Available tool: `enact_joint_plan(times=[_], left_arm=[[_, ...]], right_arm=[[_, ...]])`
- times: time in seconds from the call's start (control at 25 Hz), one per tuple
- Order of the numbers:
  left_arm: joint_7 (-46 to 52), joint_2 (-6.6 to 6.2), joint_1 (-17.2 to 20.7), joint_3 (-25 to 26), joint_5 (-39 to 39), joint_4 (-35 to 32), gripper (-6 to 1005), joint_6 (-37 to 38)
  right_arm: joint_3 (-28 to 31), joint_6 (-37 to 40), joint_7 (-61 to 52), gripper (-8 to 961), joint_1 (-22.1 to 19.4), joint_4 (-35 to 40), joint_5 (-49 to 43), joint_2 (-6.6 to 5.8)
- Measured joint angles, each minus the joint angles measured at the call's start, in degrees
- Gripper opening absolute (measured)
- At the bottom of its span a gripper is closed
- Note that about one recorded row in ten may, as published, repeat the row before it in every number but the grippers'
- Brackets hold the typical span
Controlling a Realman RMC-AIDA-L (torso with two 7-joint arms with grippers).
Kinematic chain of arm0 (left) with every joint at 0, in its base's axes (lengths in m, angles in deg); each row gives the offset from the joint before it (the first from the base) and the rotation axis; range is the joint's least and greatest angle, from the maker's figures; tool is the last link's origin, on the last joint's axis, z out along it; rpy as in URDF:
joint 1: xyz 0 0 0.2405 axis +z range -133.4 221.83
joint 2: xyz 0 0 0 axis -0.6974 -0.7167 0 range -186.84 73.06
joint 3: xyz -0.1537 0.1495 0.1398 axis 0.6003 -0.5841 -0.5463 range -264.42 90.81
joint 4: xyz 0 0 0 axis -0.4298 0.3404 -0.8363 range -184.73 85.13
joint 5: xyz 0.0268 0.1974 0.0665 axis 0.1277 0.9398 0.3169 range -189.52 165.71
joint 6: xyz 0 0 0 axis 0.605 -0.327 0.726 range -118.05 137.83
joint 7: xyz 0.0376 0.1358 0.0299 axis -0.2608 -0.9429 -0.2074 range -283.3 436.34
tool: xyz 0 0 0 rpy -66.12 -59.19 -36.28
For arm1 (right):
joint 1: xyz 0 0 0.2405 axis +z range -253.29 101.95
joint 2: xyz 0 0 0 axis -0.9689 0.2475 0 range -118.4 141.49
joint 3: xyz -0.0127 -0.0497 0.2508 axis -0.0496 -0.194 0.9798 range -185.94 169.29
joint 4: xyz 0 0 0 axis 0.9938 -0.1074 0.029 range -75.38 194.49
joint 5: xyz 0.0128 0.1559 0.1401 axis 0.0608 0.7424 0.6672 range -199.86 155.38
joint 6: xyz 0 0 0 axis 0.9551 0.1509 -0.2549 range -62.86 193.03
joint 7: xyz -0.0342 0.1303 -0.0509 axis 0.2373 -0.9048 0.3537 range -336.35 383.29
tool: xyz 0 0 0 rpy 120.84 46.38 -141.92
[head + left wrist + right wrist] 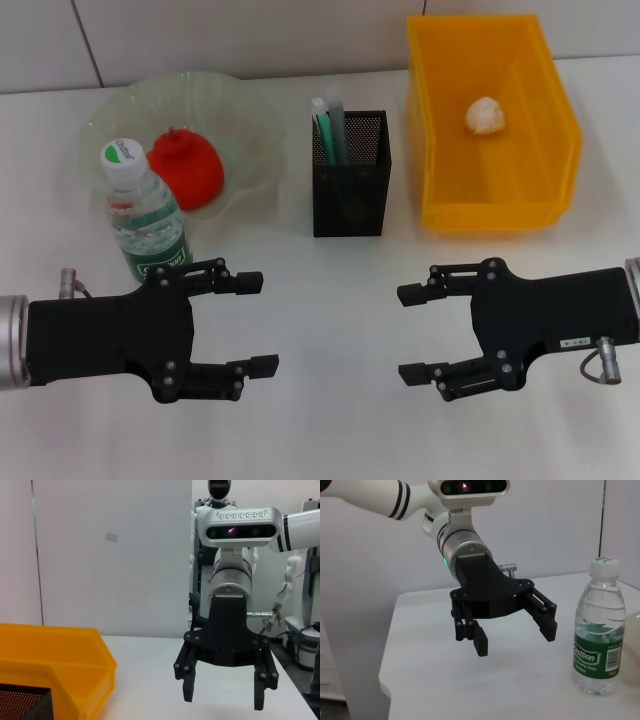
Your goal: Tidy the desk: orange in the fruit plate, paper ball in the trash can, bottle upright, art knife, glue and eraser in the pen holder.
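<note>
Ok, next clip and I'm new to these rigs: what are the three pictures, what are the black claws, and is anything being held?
It is a two-armed robot. The head view looks down at the table; each wrist view looks across at the opposite arm. The left end effector and right end effector hover open, holding nothing. The orange lies in the fruit plate, the bottle stands upright, the paper ball is in the trash can, and the pen holder has items in it.
</note>
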Motion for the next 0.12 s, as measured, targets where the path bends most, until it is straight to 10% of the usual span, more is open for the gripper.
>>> enact_joint_plan(times=[0.12], left_arm=[[0.0,0.00,0.0,0.0,0.1,0.0,810,0.0]], right_arm=[[0.0,0.0,0.0,783,0.1,-0.6,0.0,0.00]])
